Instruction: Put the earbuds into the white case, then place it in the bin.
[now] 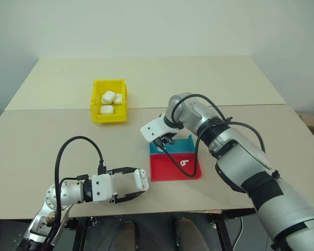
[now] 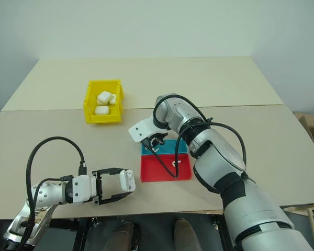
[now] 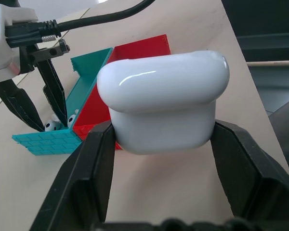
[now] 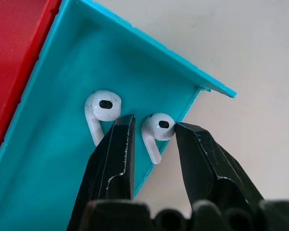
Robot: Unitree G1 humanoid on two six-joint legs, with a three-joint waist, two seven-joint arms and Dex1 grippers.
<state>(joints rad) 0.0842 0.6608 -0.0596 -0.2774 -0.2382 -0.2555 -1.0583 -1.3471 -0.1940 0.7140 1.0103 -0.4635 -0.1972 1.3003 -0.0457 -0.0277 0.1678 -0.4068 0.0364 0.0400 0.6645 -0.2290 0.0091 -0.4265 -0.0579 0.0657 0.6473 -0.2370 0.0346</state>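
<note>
My left gripper (image 1: 141, 184) is near the table's front edge, shut on the white case (image 3: 164, 101), whose lid is open. My right gripper (image 4: 154, 127) points down into the turquoise compartment (image 4: 53, 144) of a tray. Its fingers are shut on one earbud (image 4: 159, 126) at the compartment's corner. A second earbud (image 4: 103, 107) lies just beside one finger. A third earbud (image 1: 184, 162) rests in the red compartment (image 1: 167, 171). The yellow bin (image 1: 110, 118) stands further back on the left, apart from both grippers.
Three white cases (image 1: 109, 97) lie inside the yellow bin. A black cable (image 1: 73, 149) loops up from my left wrist, and another (image 1: 172, 159) hangs from the right wrist over the red compartment. A seam (image 1: 52, 109) crosses the table under the bin.
</note>
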